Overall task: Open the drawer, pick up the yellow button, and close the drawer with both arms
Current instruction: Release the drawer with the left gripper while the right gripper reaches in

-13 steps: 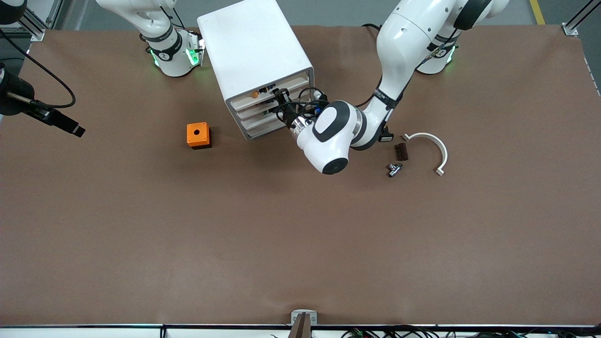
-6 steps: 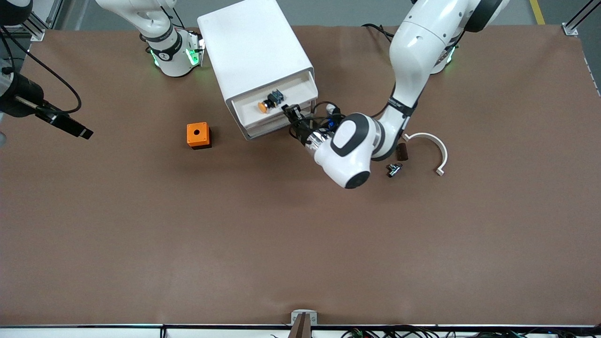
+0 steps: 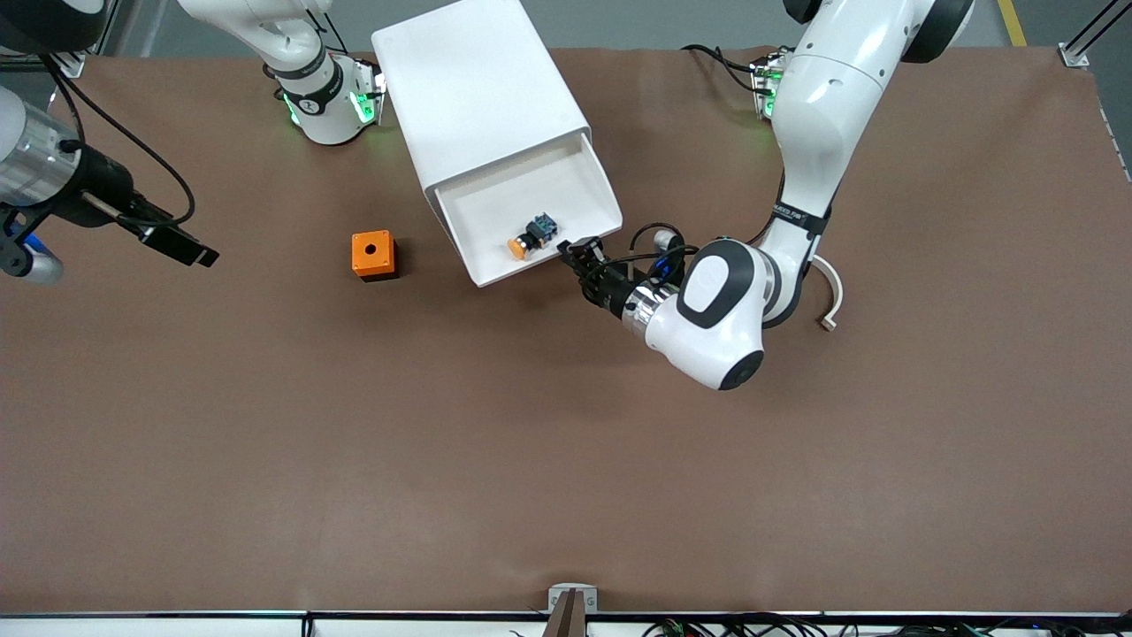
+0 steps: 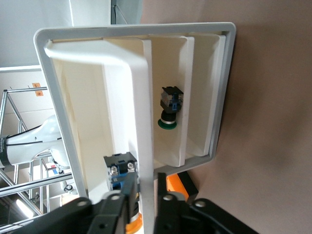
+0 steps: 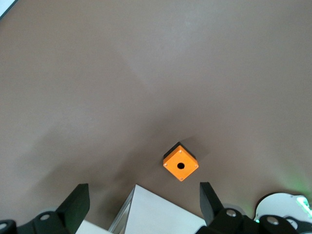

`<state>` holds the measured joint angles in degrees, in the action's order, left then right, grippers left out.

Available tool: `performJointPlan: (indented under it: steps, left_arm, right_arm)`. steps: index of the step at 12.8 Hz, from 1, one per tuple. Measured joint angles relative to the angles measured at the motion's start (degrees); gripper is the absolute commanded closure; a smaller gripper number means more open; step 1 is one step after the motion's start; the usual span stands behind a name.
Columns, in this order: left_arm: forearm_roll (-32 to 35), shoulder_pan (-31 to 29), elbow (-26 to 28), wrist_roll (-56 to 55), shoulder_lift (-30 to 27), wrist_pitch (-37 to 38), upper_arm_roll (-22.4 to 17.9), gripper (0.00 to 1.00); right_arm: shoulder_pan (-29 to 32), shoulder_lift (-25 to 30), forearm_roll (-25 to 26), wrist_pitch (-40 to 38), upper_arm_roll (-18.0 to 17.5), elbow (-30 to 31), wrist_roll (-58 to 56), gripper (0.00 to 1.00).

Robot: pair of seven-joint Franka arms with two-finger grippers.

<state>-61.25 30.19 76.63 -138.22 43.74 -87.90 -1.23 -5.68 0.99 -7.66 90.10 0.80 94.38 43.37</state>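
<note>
White drawer [image 3: 566, 190] holds our button [image 3: 531, 236]; our left hand [image 3: 573, 257] clamps its front, right hand [image 5: 141, 204] spread above the table [image 3: 442, 442].

Robotics lab or test cell — brown paper-covered table [image 3: 566, 460] with two white arms bolted along one edge, bases lit green. Aluminium framing posts [image 3: 1083, 40] at the corners, grey painted floor with a yellow line [image 3: 1013, 22], loose cables [image 3: 734, 628] at the edge.

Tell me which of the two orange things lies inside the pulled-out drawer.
The button, in the drawer that the left hand grips; the orange cube sits on the table.
</note>
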Motion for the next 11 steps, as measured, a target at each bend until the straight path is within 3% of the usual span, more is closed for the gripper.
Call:
performJointPlan:
  steps: [4,9,11]
  left_arm:
    - [0.0,-0.2,-1.46,1.82,-0.04,-0.26,-3.87,0.01]
    - [0.7,-0.62,-3.51,17.0,-0.91,0.13,-16.9,0.01]
    - [5.38,-1.05,-3.56,25.92,-1.27,0.57,-18.85,0.01]
  right_arm:
    - [-6.31,-0.43,-0.05,1.09,-0.26,0.0,11.17,0.0]
    - [-14.51,-2.34,-0.07,3.98,-0.36,0.04,24.57,0.0]
    - [-18.65,-4.18,-0.09,5.93,-0.42,0.08,28.45,0.0]
